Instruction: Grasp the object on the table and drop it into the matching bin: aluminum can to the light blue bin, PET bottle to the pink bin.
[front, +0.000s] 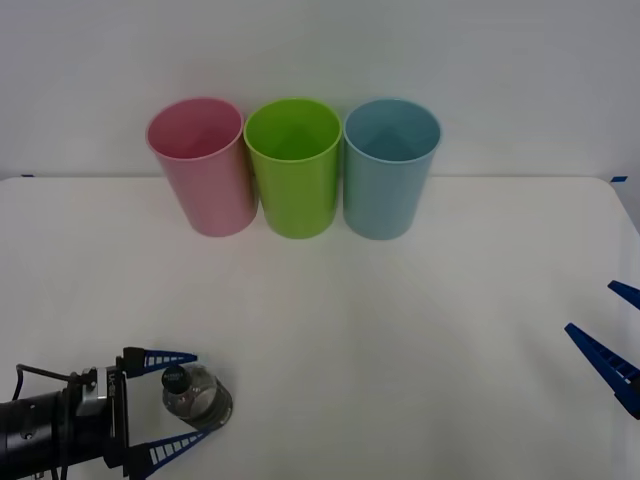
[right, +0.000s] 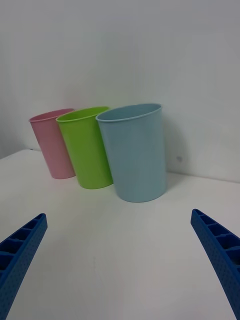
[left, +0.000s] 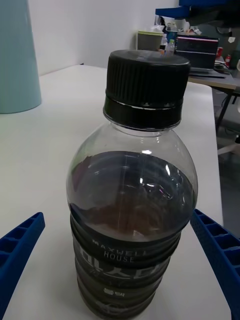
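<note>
Bottle (front: 192, 392) stands upright on the table (front: 400, 330) between the spread jaws of the left gripper (front: 170, 400), apparently untouched, so the grasp is in hand: next, pinch it, then carry it to the pink bin (front: 200, 165).

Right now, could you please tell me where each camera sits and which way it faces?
Front view: above the arms, looking down at the table; left end effector around the PET bottle, right end effector parked at the right edge.
Right wrist view: faces the light blue bin; own blue fingers.
Left wrist view: faces the bottle between open fingers.
Front and right wrist views share the pink bin.
</note>
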